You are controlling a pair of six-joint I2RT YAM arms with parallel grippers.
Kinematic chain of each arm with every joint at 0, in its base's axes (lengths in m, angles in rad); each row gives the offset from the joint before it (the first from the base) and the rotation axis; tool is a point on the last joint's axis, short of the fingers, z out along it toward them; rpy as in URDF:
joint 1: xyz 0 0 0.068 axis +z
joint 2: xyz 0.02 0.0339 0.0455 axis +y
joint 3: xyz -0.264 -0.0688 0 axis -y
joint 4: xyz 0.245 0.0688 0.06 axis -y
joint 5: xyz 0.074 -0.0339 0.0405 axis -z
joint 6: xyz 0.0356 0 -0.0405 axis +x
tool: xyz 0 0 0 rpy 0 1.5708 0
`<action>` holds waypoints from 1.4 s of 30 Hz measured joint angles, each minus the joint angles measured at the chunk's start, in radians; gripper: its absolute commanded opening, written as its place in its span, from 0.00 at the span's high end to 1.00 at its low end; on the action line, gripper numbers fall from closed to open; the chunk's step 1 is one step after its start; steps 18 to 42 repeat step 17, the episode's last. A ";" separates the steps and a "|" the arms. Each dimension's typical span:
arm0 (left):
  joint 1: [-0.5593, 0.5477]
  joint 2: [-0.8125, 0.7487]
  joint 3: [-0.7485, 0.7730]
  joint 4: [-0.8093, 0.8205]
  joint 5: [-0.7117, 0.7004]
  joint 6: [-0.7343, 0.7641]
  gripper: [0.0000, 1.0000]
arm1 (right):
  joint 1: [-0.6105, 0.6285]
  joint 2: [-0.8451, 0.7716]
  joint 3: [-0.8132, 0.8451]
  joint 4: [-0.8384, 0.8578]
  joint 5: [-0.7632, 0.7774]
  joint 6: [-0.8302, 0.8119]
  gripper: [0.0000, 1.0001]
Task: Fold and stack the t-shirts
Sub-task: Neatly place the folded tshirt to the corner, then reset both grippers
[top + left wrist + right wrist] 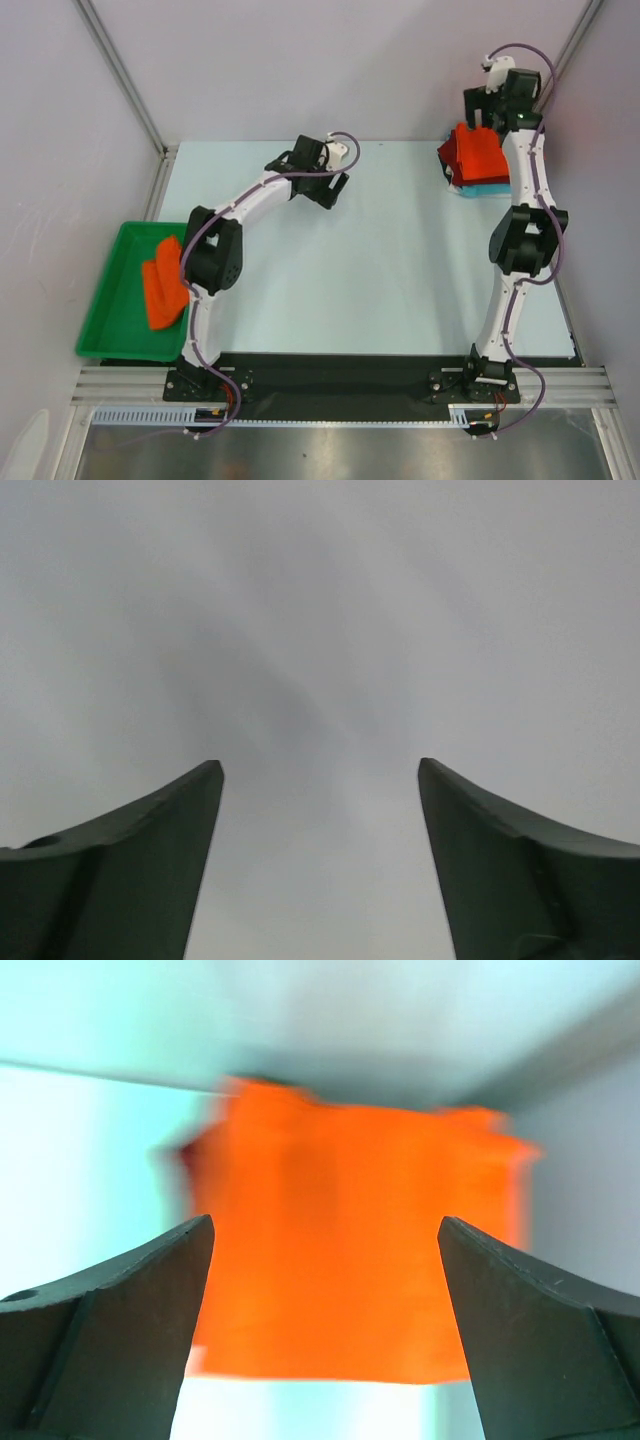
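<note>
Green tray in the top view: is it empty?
No, a crumpled orange t-shirt lies inside the green tray, toward its right side.

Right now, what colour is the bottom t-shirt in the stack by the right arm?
Light turquoise; the bottom t-shirt shows best in the top external view.

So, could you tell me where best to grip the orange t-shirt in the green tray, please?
Probably a raised fold on top, pinched from straight above: the orange t-shirt lies bunched in a heap, and the walls of the green tray hinder a sideways approach by the open left gripper.
</note>
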 measured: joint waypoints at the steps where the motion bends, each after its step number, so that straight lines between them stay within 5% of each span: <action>1: 0.001 -0.006 -0.001 0.001 -0.014 0.001 0.07 | 0.018 -0.022 -0.018 -0.006 -0.036 0.020 0.00; 3: 0.008 -0.021 0.000 0.001 -0.035 0.008 0.00 | 0.055 -0.080 -0.096 -0.007 -0.116 0.072 0.00; 8: 0.040 -0.029 0.039 -0.013 -0.027 0.005 0.00 | 0.147 -0.179 -0.325 -0.009 -0.253 0.224 0.00; 15: 0.066 -0.077 0.031 0.004 -0.138 -0.009 0.00 | 0.203 -0.199 -0.538 -0.015 -0.229 0.360 0.00; 42: 0.060 -0.103 0.014 0.013 -0.170 -0.007 0.00 | 0.211 -0.201 -0.557 -0.014 -0.225 0.381 0.00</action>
